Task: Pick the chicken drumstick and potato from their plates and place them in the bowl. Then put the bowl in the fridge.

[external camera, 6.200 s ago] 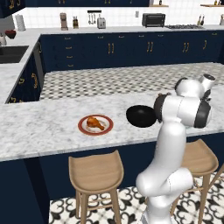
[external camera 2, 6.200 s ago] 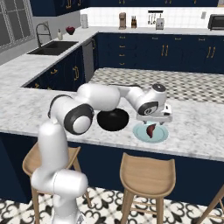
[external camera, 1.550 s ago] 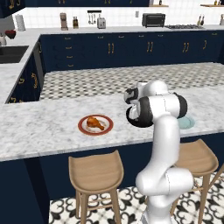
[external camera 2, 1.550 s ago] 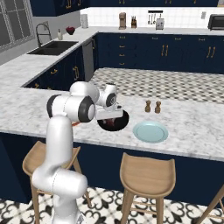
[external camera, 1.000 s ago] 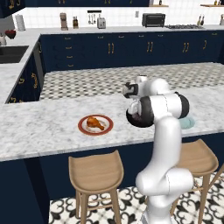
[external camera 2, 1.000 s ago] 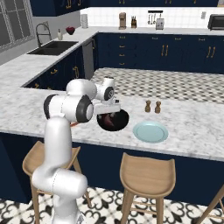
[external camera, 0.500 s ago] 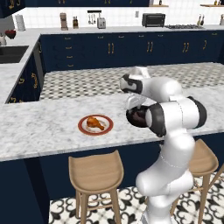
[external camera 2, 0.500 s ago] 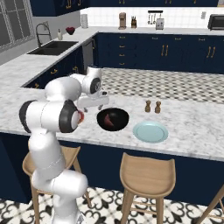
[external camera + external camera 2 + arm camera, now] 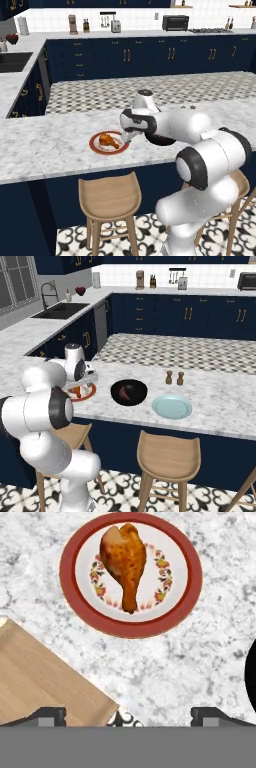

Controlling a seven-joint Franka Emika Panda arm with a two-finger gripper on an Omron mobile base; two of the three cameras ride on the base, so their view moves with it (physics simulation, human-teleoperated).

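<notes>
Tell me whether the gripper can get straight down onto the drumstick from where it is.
Probably yes. The gripper is open beside the red-rimmed plate, and the drumstick lies alone on it with nothing over it. The bowl sits off to the side. The gripper would have to shift over the plate first.

drumstick [image 9: 123, 558] on the left plate [image 9: 192, 572], potato [image 9: 128, 393] in the bowl [image 9: 142, 391] beside it, second plate [image 9: 172, 406] right of that

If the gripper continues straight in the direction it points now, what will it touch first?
Probably the marble counter, just short of the red-rimmed plate. The open gripper looks down there, and the chicken drumstick lies further ahead, off that line. Depth is uncertain.
</notes>
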